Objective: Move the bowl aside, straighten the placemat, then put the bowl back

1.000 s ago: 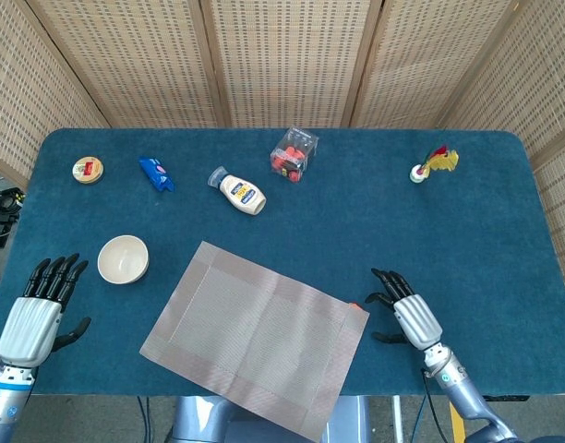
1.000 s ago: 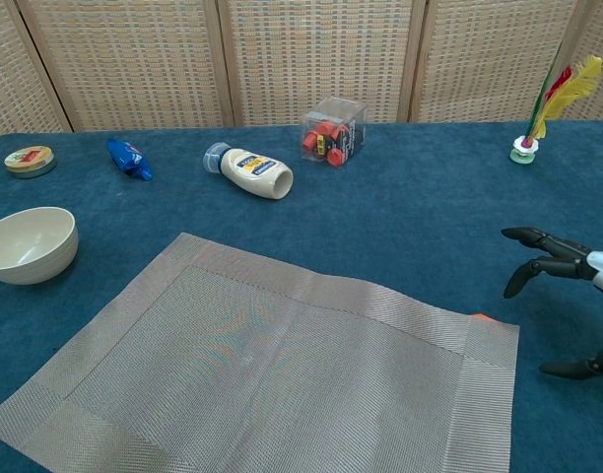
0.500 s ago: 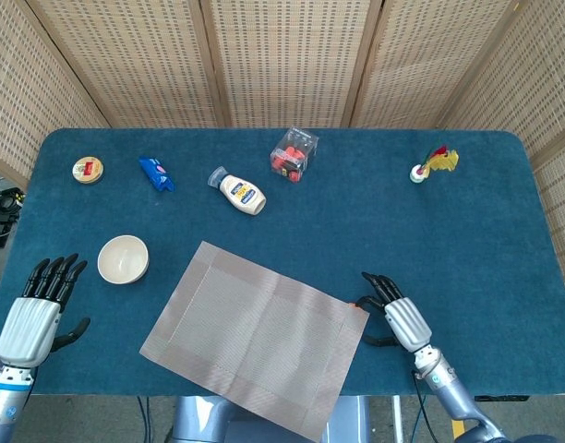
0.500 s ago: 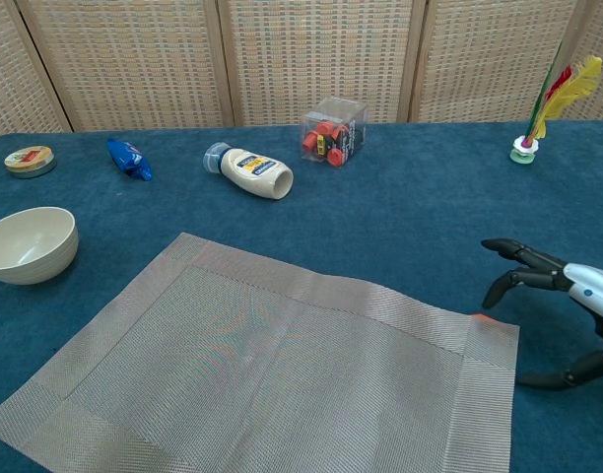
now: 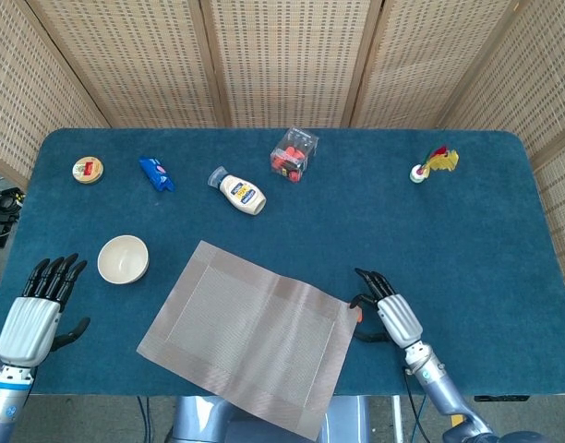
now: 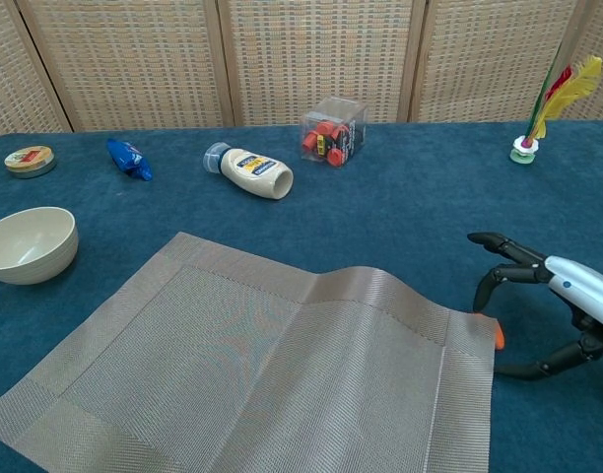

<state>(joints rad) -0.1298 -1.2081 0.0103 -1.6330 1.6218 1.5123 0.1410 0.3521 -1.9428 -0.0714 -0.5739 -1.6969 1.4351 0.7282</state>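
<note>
My left hand point(image 5: 30, 318) sits at the lower left of the head view, over the table's point(image 5: 467, 231) near left corner. Its fingers are straight, a little apart, and hold nothing. The chest view does not show it.

Just up and to the right of that hand is the bowl point(image 5: 123, 258), white and upright, on the blue table. It is off the mat, near the mat's left corner but not touching it. In the chest view the bowl point(image 6: 29, 243) is at the left edge.

Along the top of the head view, from the left, I see a small round tin point(image 5: 88, 169), a blue wrapper point(image 5: 156, 173), a white bottle point(image 5: 240, 192) lying on its side, a clear box point(image 5: 294, 153) with red things inside, and far to the right a feather toy point(image 5: 433, 164).

The mat point(image 5: 248, 330) is grey and lies crooked in the lower middle. One of its corners hangs past the near table edge. In the chest view the mat point(image 6: 252, 374) has a raised bump near its right end.

My right hand point(image 5: 386, 311) is at the lower right, right beside the mat's right corner. Its fingers are bent and apart. In the chest view my right hand point(image 6: 563, 307) has fingers above and thumb below, with an orange bit point(image 6: 497, 335) by the mat's corner. I cannot tell if my fingers touch the mat.
</note>
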